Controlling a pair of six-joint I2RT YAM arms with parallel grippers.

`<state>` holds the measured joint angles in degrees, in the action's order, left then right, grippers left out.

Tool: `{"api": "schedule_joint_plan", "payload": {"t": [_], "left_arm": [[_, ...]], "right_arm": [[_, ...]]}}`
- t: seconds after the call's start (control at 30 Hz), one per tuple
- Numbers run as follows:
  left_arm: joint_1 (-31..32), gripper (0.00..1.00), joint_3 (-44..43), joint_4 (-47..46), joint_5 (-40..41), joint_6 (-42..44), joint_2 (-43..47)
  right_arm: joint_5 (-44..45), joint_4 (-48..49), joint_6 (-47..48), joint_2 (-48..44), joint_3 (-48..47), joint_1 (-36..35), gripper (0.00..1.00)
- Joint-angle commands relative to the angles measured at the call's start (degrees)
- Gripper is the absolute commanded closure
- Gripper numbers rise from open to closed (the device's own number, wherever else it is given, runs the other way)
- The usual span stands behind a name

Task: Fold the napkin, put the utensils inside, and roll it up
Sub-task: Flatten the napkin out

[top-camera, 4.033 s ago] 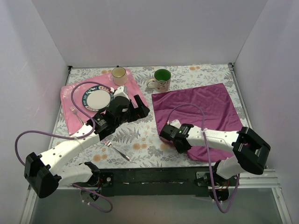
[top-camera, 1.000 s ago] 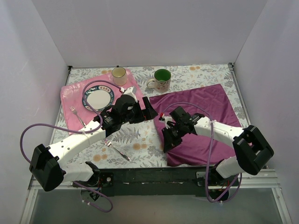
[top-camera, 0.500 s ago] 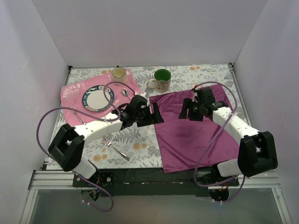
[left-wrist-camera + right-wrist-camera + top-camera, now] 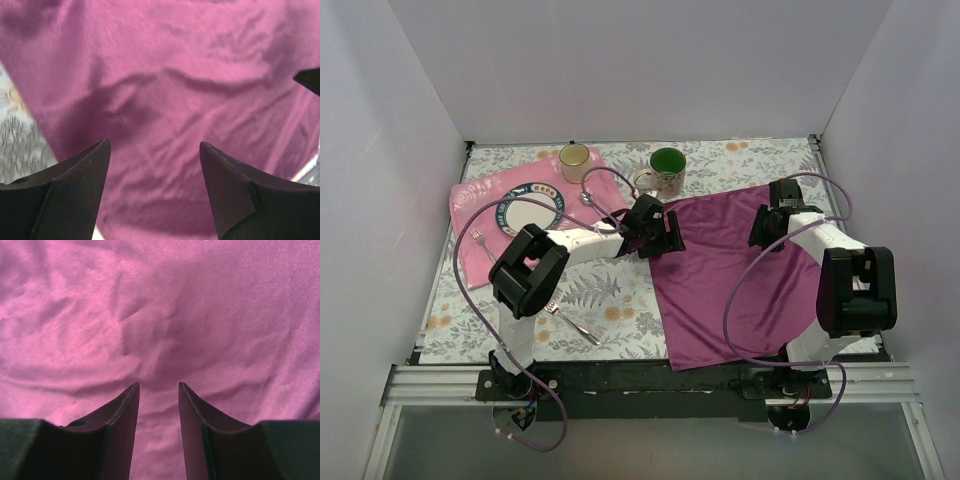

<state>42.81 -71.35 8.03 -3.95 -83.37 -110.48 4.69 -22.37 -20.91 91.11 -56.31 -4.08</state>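
2 forks lie on the bench [image 4: 620, 292], one near the front. Napkin [image 4: 740, 280] spread open, wrinkled, right half. Left gripper [image 4: 155, 150] over its far-left corner, jaws wide, empty. Right gripper [image 4: 159, 387] over the far-right part, jaws narrowly apart, empty.

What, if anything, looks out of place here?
The napkin lies askew and rumpled, its near edge reaching the black rail at the front. One fork lies alone on the floral tablecloth, off the pink mat.
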Motion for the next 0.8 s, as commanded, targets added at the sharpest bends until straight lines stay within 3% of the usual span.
{"api": "schedule_joint_plan", "payload": {"t": [0.0, 0.57, 0.67, 0.77], "left_arm": [[-1.67, 0.29, -3.7, -0.39, 1.4, 0.32, -3.24], [-5.45, 0.26, -7.49, 2.16, -3.26, 2.95, -7.13], [-5.45, 0.22, -7.22, 2.25, -4.22, 4.01, -4.49], [-5.45, 0.17, -7.93, 4.53, -6.6, 4.71, 1.12]], "right_arm": [[2.43, 2.07, 0.61, 2.23, -1.52, 1.0, 0.55], [-1.09, 4.88, -1.86, -5.41, 9.29, 1.09, 0.53], [-0.3, 2.79, 2.52, -6.73, 6.15, 1.0, 0.47], [2.51, -2.82, 5.35, -11.2, 2.11, -0.31, 0.33]]}}
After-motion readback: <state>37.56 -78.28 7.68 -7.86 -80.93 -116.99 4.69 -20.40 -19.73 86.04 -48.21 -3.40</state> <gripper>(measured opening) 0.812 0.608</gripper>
